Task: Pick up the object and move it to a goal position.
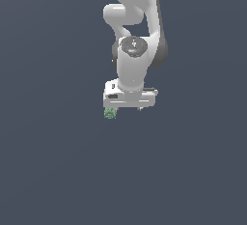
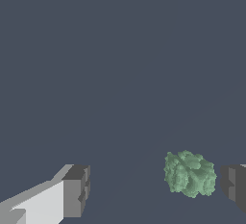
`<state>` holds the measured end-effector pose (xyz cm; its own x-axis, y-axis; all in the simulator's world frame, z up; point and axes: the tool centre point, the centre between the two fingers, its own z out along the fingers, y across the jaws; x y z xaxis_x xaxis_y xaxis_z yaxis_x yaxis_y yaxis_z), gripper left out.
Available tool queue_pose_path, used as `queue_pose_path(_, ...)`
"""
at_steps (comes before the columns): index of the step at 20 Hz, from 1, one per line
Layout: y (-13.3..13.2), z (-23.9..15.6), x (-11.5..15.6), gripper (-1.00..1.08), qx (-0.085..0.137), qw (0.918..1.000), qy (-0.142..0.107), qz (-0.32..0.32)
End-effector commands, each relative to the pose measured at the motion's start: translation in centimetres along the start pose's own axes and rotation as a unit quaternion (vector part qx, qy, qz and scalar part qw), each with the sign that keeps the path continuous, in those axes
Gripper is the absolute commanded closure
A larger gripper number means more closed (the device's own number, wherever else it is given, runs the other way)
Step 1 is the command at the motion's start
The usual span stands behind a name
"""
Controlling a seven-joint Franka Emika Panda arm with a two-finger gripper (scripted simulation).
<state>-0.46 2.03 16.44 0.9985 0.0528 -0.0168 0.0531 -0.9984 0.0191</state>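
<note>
The object (image 1: 110, 113) is a tiny, lumpy, pale-green lump with darker specks. In the exterior view it sits just under the left end of the white hand. My gripper (image 1: 125, 106) hangs pointing down over it, and the hand hides most of the fingers there. In the wrist view the gripper (image 2: 154, 189) is open. The object (image 2: 189, 173) lies between the two dark fingertips, close to one fingertip (image 2: 235, 187) and far from the other (image 2: 75, 191). A narrow gap shows between the object and the nearer fingertip, so nothing is gripped.
The white arm (image 1: 137, 21) rises behind the hand toward the top of the exterior view. A plain dark grey-blue surface (image 1: 58, 161) fills both views. No goal marker shows.
</note>
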Motion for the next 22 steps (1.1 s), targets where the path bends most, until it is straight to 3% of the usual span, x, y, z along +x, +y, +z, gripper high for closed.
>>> queue_pose_path(1,0.0,0.0,0.0,-0.92,0.000,1.0000,0.000,0.000)
queue_pose_path(14,0.1,-0.8,0.0,-0.92,-0.004,0.9998,0.004,-0.017)
queue_pose_path(22,2.5,1.6,-1.6,-0.92,0.001,1.0000,0.005,0.002)
